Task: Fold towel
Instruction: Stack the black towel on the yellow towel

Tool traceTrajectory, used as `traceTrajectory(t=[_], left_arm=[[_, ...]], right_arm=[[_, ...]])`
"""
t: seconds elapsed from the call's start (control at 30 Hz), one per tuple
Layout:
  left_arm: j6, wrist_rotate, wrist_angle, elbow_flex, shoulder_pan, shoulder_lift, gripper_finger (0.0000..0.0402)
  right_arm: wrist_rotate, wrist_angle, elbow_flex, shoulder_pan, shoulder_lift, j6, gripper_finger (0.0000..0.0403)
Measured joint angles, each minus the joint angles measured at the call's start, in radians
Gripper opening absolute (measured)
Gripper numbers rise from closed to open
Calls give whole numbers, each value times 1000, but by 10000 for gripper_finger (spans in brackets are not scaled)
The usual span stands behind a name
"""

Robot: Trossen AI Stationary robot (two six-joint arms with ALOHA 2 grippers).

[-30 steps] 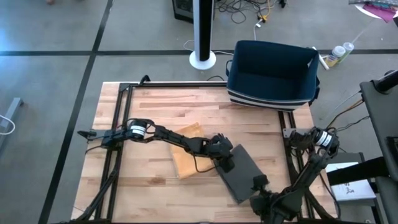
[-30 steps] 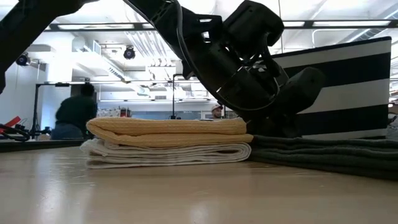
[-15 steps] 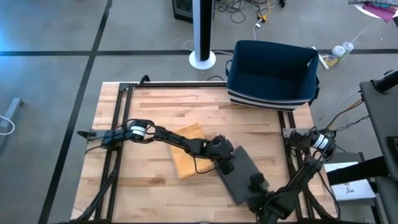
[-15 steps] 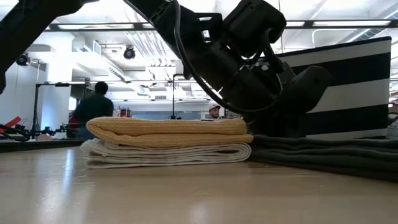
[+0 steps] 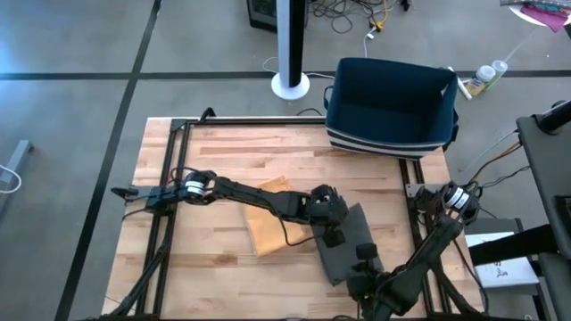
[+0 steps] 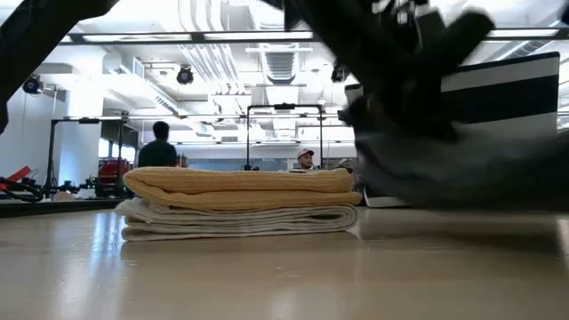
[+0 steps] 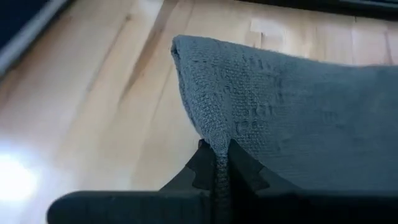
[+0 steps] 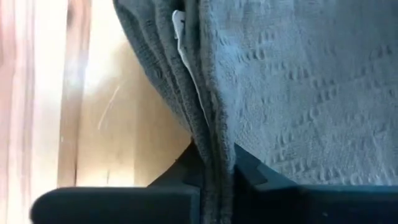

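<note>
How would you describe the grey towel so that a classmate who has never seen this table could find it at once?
Start at the wooden table and go to its edge opposite the navy basket. Beside the folded yellow towel lies the grey towel. It alone is dark grey, and both tools, left and right, are shut on its edges.

lab or workshop: concrete floor (image 5: 80, 62), ceiling ducts (image 6: 209, 62), loose cables (image 5: 357, 13).

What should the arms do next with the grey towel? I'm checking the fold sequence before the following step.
Probably lift together and carry the pinched edge across. The left gripper and right gripper are each shut on the grey towel, and the low view shows it already raised off the table beside the folded stack.
</note>
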Motion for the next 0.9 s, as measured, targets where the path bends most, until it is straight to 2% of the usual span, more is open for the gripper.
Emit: traceTrajectory(t=[0.17,0.27,0.37,0.47,0.6,0.77,0.9], left_arm=[[42,-14,-181,132,-1,-2,7],[66,-44,-213,132,-9,-38,7],[67,-96,-271,75,-14,-100,7],[62,-112,-271,-32,-16,-176,7],[20,-208,-244,-229,-17,-322,7],[0,-261,-132,-509,-15,-548,7],[-43,-279,-71,-708,7,-694,7]], right_arm=[[5,-59,107,-48,-5,-91,12],[19,-63,140,-90,-5,-150,12],[27,-64,159,-127,-5,-195,12],[41,-55,170,-170,-5,-274,13],[55,-12,172,-252,-5,-384,13],[71,154,172,-349,-5,-577,13],[42,311,171,-441,-5,-710,13]])
